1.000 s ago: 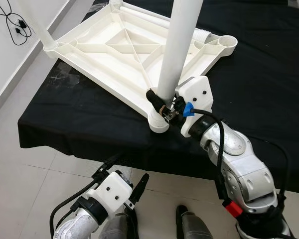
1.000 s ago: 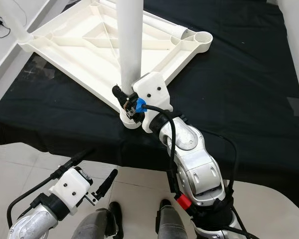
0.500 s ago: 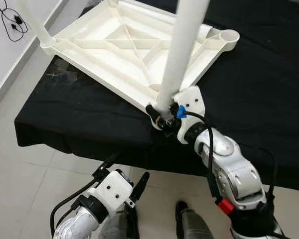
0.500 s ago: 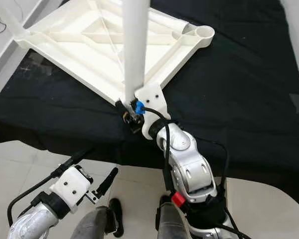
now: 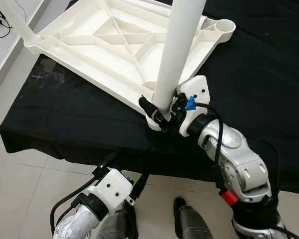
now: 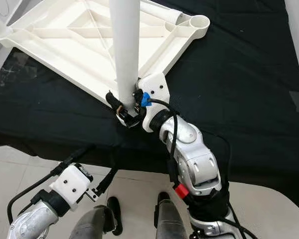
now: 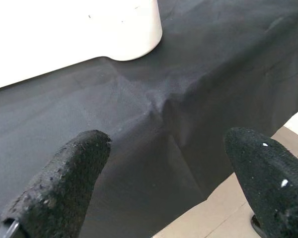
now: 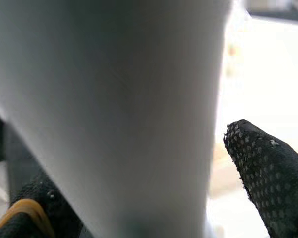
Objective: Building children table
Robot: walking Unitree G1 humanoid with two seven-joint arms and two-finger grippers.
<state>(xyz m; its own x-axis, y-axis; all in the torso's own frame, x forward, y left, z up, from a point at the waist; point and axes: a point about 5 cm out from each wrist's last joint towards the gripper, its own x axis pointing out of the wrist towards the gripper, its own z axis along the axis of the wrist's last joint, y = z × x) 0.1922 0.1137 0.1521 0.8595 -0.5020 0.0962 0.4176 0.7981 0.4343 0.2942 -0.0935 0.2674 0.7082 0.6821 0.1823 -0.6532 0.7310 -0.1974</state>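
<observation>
Since a second ago: white leg (image 5: 177,55) brought more upright in the near corner socket (image 5: 157,119) of the upturned tabletop (image 5: 114,42), base now seated rather than riding at the socket's outer edge; whole scene slid in the head views, so part of that change down to camera motion.

Nearest: left gripper (image 5: 134,185) hanging idle below the edge of the black-draped bench (image 5: 65,119), fingers (image 7: 64,173) spread wide, nothing between them, dark cloth ahead in the wrist view.

Above that: right gripper (image 5: 162,110) open around the foot of the leg just over the socket, one black finger on each side, tube loose between them in the right wrist view.

Further back: ribbed underside of the tabletop lying flat on the cloth, an open round socket (image 5: 225,27) at the far right corner, another leg (image 5: 20,25) standing in the far left corner.

Risks, judged from here: leg probably not fully pushed home, so backing away now liable to leave it leaning or toppling. Gripper set low on a long tube, so little control over the top, and any sideways pull apt to lever the socket wall. Downward push on a corner near the bench edge likely to slide the light tabletop on the cloth.
</observation>
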